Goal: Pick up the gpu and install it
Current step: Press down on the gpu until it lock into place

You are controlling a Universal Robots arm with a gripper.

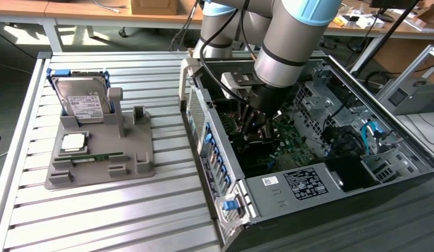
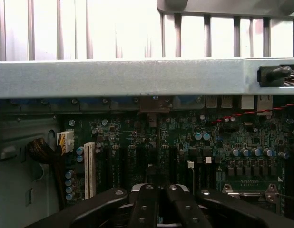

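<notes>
The arm reaches down into the open computer case (image 1: 301, 157), with the gripper (image 1: 262, 118) low over the motherboard (image 1: 294, 144). In the wrist view the black fingers (image 2: 147, 204) are clenched together, and a thin card seen edge-on, the gpu (image 2: 158, 142), runs straight ahead of the closed jaws toward the case's rear wall (image 2: 118, 78), standing upright among the slots; whether the jaws grip it cannot be told. A white slot (image 2: 89, 169) lies beside the jaws. Well apart from the jaws, outside the case, a grey holder (image 1: 97, 157) carries the hard drive (image 1: 82, 100) and the memory stick (image 1: 97, 157).
</notes>
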